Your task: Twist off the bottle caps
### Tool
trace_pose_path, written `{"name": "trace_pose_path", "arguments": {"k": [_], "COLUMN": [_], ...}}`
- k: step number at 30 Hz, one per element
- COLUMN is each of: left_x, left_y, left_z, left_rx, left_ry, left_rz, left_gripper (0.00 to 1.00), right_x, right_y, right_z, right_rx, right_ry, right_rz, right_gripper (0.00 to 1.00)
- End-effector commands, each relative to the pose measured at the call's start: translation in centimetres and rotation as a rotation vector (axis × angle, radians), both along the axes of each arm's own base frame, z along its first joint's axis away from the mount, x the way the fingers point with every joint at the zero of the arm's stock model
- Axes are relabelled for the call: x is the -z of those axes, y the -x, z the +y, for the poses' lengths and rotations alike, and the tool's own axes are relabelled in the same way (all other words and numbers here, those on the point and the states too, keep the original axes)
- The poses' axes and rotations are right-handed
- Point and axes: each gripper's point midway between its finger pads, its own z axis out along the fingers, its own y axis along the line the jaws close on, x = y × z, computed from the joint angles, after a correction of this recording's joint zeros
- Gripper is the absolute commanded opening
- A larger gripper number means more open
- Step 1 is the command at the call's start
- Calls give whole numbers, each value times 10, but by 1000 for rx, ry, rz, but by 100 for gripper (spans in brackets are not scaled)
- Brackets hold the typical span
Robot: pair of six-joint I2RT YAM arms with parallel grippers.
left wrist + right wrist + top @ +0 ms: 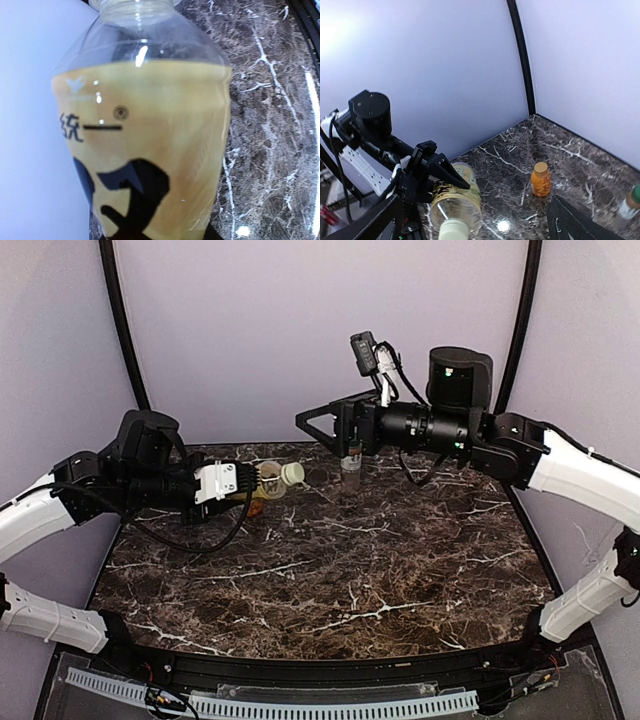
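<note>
Left pincer [250, 486] clenched on tea bottle [264, 487], held sideways above table [330, 570], neck pointing right. Cream cap [292, 474] on neck; loosened or not, cannot tell. Right pincer [318, 422] released, jaws spread wide, near cap, not touching. Beneath tea bottle, standing on table: orange bottle [540, 184], orange cap [540, 168] on; further right, third bottle [626, 206], green cap [635, 190] on. Judgement: no cap off yet, all three left.
</note>
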Motion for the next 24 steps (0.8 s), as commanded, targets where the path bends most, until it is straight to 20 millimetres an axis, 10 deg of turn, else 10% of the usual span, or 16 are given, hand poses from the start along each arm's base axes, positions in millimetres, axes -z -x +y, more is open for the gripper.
{"name": "trace_pose_path", "arguments": {"k": [1, 16, 24], "left_x": [-22, -30, -29], "left_y": [-33, -49, -51], "left_z": [11, 19, 18], "left_rx": [-144, -196, -195], "left_ry": [22, -10, -20], "left_rz": [-190, -338, -359], "left_gripper": [21, 22, 22], "right_x": [13, 54, 59], "right_y": [-11, -30, -24], "right_z": [12, 34, 45], "right_rx": [41, 16, -55], "right_ry": [-139, -61, -41], "right_rz": [445, 667, 699], "right_gripper": [98, 60, 60]}}
